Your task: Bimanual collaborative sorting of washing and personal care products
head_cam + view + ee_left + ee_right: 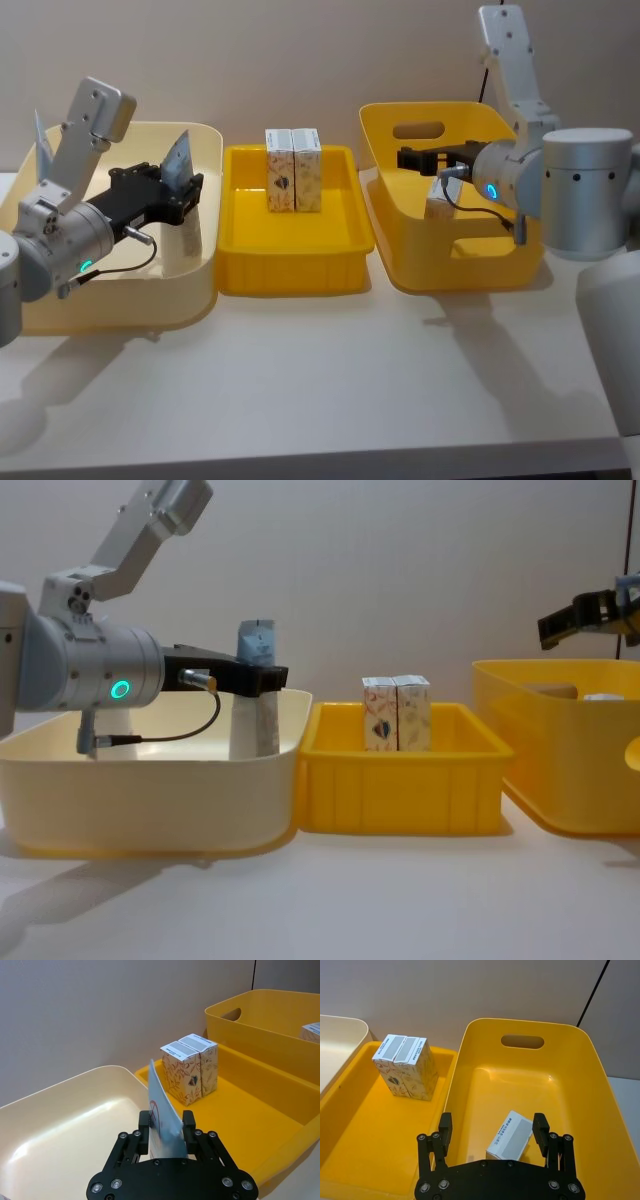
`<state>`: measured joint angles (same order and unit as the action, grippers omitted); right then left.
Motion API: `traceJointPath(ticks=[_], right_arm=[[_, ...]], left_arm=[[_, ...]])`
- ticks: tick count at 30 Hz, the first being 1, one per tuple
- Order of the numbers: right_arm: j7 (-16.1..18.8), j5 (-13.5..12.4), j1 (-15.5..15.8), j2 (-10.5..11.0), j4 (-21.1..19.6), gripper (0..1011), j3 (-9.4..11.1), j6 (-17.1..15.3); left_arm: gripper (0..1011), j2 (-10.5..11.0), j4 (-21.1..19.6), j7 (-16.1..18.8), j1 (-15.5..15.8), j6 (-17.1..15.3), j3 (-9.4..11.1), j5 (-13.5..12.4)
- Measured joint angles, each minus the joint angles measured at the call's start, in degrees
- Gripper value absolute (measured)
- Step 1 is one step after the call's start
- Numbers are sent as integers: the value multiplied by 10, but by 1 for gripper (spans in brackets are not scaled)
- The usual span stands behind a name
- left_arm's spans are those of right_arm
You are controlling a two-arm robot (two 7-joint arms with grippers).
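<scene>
Blue tube (158,1091) in left gripper (166,1120) hangs just inside cream bin (75,1110) rim

Three containers stand in a row on the pale worktop (320,400), close side by side. On the left is a deep cream bin (170,300) with rounded corners. In the middle is a shallow yellow tray (290,275). On the right is a deep yellow bin (420,265) with slot handles cut in its walls. A plain beige wall (300,60) rises behind.
</scene>
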<state>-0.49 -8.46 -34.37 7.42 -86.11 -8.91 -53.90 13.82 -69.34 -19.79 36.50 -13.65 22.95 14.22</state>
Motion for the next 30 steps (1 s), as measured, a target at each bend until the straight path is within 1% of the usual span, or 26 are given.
traceJointPath(ticks=[1,4,5,6,7,13,24,30], right_arm=[[0,0,0,0,0,1001,0,0],[0,0,0,0,0,1001,0,0],[0,0,0,0,0,1001,0,0],[0,0,0,0,0,1001,0,0],[0,0,0,0,0,1001,0,0],[0,0,0,0,0,1001,0,0],[0,0,0,0,0,1001,0,0],[0,0,0,0,0,1001,0,0]], left_arm=[[399,0,0,0,0,0,0,0],[323,0,1,0,1,1,0,0],[323,0,1,0,1,1,0,0],[257,0,1,0,1,1,0,0],[234,0,2,0,1,1,1,-1],[196,-1,3,-1,1,2,1,-1],[196,-1,4,-3,2,4,0,-2],[195,-2,10,-9,10,7,-1,-3]])
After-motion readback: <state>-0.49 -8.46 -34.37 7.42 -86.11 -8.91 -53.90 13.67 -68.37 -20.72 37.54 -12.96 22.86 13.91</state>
